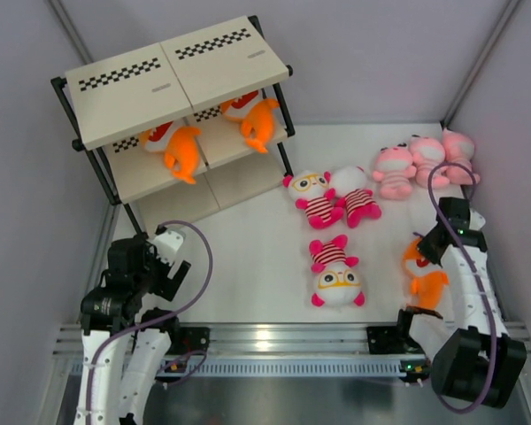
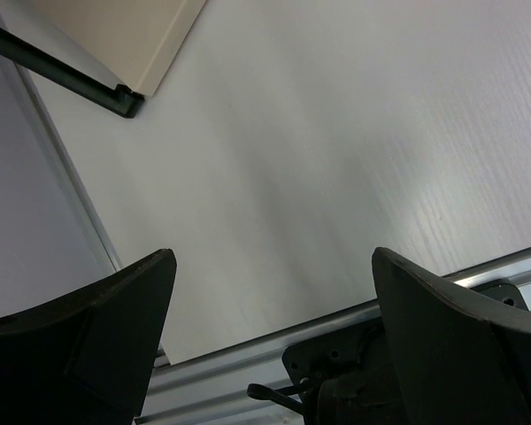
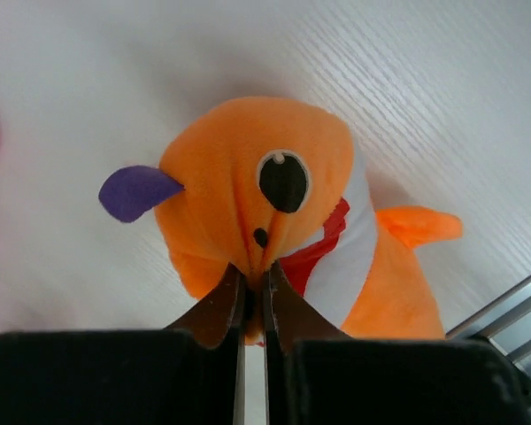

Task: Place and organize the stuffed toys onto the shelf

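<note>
Top cam: shelf (image 1: 173, 75) at far L of table (image 1: 248, 257), set at an angle. On mid tier, orange toy A (image 1: 181, 149) and orange toy B (image 1: 258, 119), side by side. Three striped-shirt toys (image 1: 336, 282) mid-table: two touching nearer the shelf, one apart nearer the rail (image 1: 274, 338). Three pink toys (image 1: 425, 159) in a row at far R. Loose orange toy (image 1: 425, 283) on table at near R, with R gripper (image 1: 422, 252) down on its head. L gripper (image 1: 164, 257) at near L, just short of shelf's foot.

L wrist cam: L gripper (image 2: 273, 266) fingers spread wide, nothing between. Bare table below, shelf corner (image 2: 124, 97) at top L, rail along bottom.

R wrist cam: R gripper (image 3: 252, 282) fingers pinched almost together on a fold of face fabric of loose orange toy (image 3: 239, 195), just under the eye. Toy lying on table, white-red band on its R side, orange fin out to R, purple flap at L of head. Magenta scrap at L edge, too little to tell what.
</note>
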